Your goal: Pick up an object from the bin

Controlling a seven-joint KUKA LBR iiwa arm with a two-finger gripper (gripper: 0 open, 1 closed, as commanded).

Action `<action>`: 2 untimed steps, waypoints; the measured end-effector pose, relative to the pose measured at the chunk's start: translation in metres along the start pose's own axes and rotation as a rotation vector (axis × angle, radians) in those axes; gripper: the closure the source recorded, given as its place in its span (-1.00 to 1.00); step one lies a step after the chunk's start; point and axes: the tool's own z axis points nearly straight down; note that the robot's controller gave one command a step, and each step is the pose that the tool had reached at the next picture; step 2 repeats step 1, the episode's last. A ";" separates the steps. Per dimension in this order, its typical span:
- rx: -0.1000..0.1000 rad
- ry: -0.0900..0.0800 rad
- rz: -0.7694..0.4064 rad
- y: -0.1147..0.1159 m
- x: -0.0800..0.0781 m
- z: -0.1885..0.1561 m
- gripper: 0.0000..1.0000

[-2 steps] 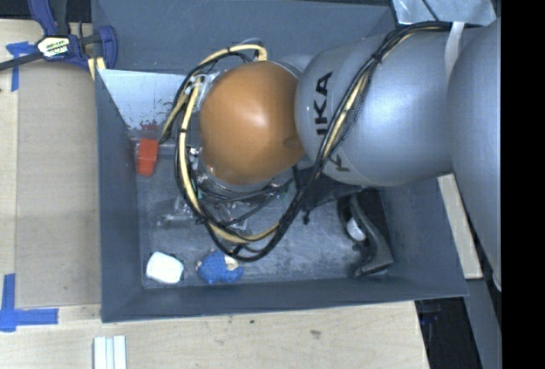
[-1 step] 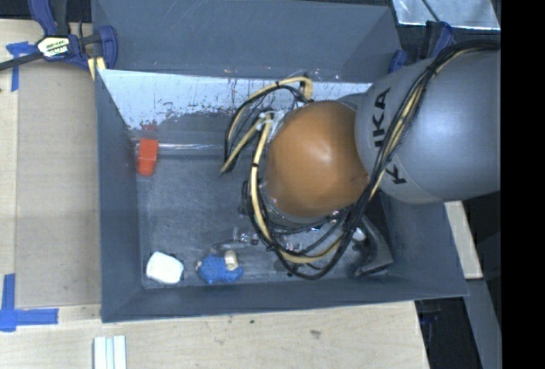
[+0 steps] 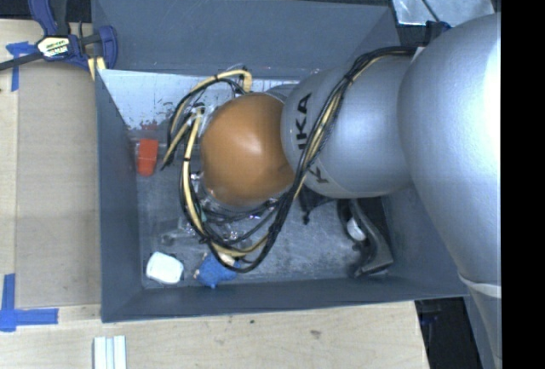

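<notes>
A grey metal bin (image 3: 255,26) is seen from above. The arm's orange wrist cover (image 3: 247,150) is lowered over the bin's middle, and the pincer (image 3: 223,218) is largely hidden beneath it, so whether it is spread or pressed together cannot be told. Nearest it, by the near wall, a small blue piece (image 3: 213,274) and a white lump (image 3: 164,268) are seen, apparently untouched. A red block (image 3: 146,156) is set by the left wall.

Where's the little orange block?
In the camera view, the orange block lies by the bin's left wall, left of the robot's wrist cover and above the white lump.
</notes>
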 end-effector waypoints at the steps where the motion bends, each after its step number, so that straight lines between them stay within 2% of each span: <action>1: 0.002 0.006 -0.182 0.015 0.086 -0.008 -1.00; 2: 0.002 0.006 -0.182 0.015 0.086 -0.008 -1.00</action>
